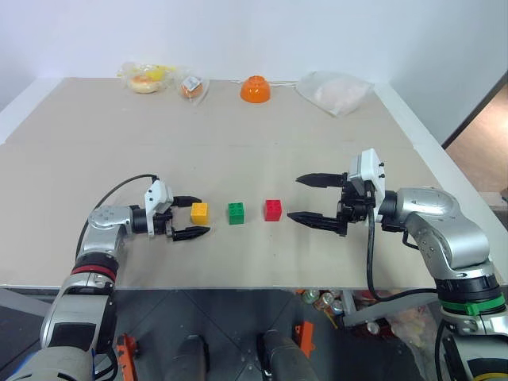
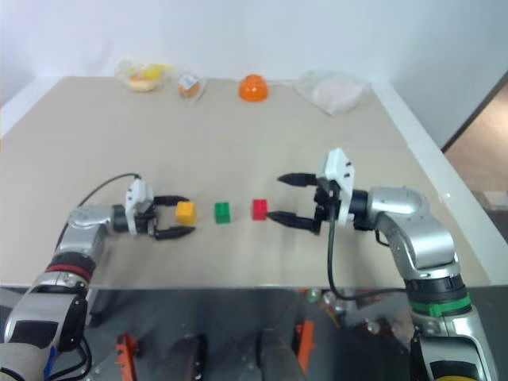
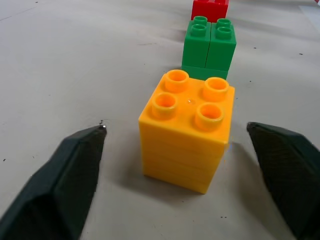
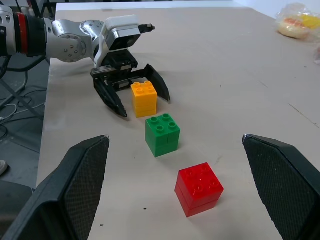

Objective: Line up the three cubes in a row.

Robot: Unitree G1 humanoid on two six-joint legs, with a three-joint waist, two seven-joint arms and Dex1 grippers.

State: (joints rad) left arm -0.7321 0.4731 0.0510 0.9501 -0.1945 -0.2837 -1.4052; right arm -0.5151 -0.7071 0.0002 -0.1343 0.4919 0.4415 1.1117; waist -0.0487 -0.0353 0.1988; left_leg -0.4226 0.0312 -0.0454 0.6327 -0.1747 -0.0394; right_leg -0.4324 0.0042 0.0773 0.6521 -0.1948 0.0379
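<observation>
On the beige counter, seen from the head, the yellow-orange brick, the green brick and the red brick stand in one straight row running left to right near the front edge, small gaps between them, studs up. The left pincer lies low and level, pointing right, its two black fingers spread on either side of the yellow-orange brick without clearly touching it. The right pincer hangs open just right of the red brick, pointing left, one finger above the other, apart from the brick. Along the far edge sit an orange bowl and three plastic bags whose contents are hard to make out.

From the left wrist, the yellow-orange brick stands upright between the spread fingers, a strip of bare counter showing on both sides of it. Behind it the green brick hides the lower part of the red one, which is also cut off by the frame edge; the row runs straight away from the pincer.

From the right wrist, the red brick is nearest, slightly turned against the line, then green, then yellow-orange between the left pincer's open fingers. The right pincer's own fingers stand wide apart, their bases cut off.
</observation>
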